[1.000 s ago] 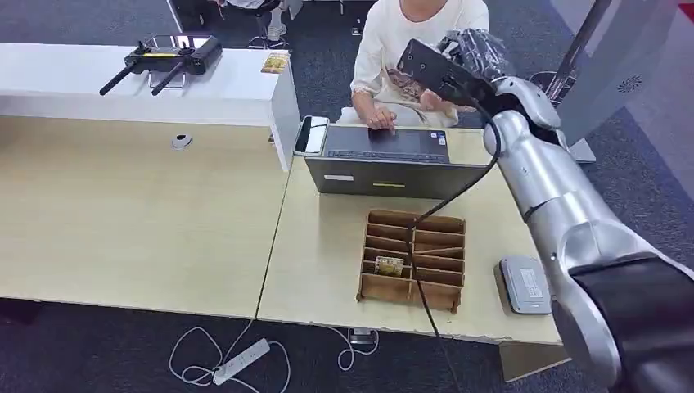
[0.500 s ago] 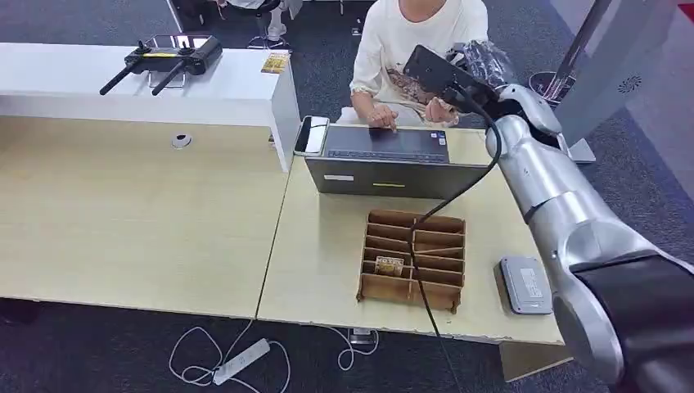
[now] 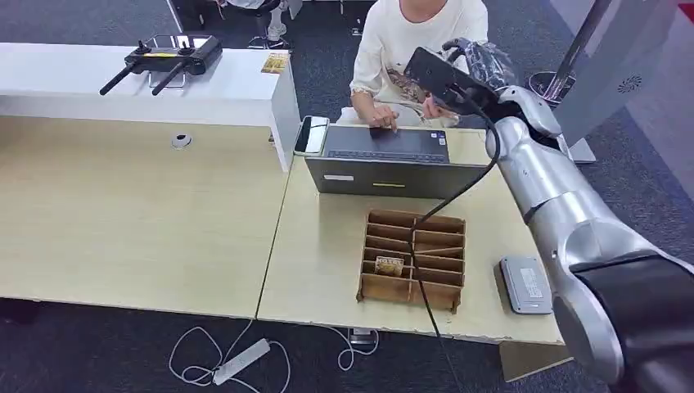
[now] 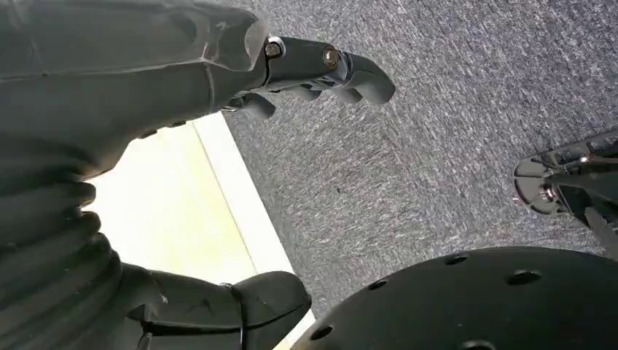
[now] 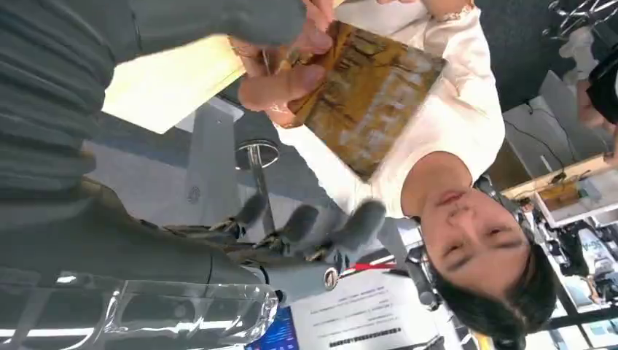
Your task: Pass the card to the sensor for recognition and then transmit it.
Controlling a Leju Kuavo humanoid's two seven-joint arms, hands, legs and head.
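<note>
Near the person's (image 5: 466, 138) fingers (image 5: 280, 80) gripping the card (image 5: 368, 91), right hand (image 5: 306, 226) fingers apart, left hand (image 4: 218, 80) fingers apart.

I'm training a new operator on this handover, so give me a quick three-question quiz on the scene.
1. True or false: a small card sits in the wooden tray.
2. What grips the brown card in the right wrist view? A: a person's fingers; B: a clamp; C: nothing.
3. Fill in: going by the robot's own sides, the grey reader lies to the tray's ___.
Key: 1 true; 2 A; 3 right.
</note>
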